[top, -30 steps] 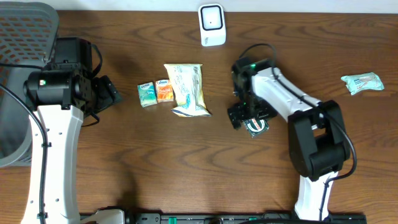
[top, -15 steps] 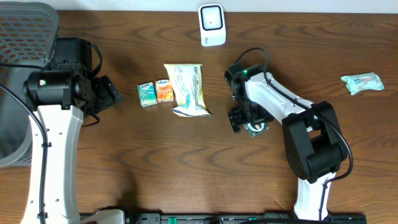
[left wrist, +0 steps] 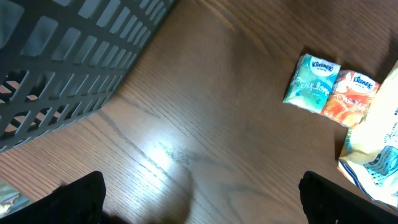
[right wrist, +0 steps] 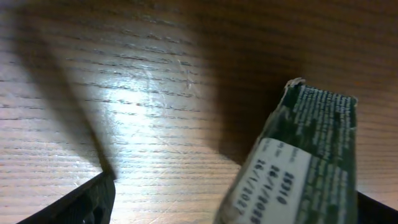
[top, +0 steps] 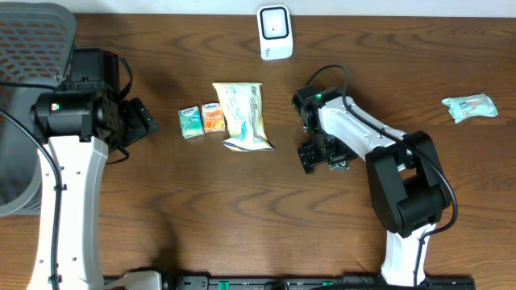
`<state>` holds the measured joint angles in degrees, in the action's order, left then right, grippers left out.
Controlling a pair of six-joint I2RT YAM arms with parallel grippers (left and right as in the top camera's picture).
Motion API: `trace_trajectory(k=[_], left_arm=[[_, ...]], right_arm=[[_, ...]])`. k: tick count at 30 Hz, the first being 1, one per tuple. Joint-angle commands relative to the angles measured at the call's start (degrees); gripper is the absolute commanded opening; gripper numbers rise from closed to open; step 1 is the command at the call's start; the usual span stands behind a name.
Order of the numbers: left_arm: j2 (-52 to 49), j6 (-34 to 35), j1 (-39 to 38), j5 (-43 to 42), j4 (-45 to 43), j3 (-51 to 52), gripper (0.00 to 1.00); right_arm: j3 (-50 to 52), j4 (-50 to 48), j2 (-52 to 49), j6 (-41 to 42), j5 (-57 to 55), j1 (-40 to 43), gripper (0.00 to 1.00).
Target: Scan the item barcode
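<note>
A small dark green packet (right wrist: 311, 155) with a white printed date label stands between my right gripper's (right wrist: 230, 211) fingers. It sits close to the right finger, with bare table between it and the left finger (right wrist: 81, 202). The jaws stand wide apart. In the overhead view that gripper (top: 324, 159) hovers over the table centre-right, and only a corner of the packet (top: 339, 164) shows. The white scanner (top: 275, 32) stands at the table's far edge. My left gripper (top: 142, 121) is open and empty at the left, its fingers (left wrist: 348, 199) over bare wood.
A pale snack bag (top: 242, 117), a teal tissue pack (top: 190, 122) and an orange one (top: 213, 118) lie left of centre. A light teal packet (top: 470, 107) lies at the far right. A grey mesh basket (top: 32, 32) stands at the left edge.
My right gripper has shifted a little toward the near side over the green packet, which now shows less from above. The left arm has not moved.
</note>
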<state>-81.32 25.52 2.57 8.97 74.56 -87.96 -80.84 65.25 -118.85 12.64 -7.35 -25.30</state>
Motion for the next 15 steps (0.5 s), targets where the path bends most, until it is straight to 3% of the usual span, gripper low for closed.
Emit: trace_trajectory(k=[1, 15], left_arm=[[-0.26, 0.52, 0.26, 0.55, 0.20, -0.02, 0.98], [-0.26, 0.52, 0.26, 0.55, 0.20, -0.02, 0.98]], right_arm=[[0.15, -0.31, -0.52, 1.07, 1.77, -0.20, 0.90], [-9.27, 4.59, -0.52, 3.21, 1.73, -0.09, 0.99]])
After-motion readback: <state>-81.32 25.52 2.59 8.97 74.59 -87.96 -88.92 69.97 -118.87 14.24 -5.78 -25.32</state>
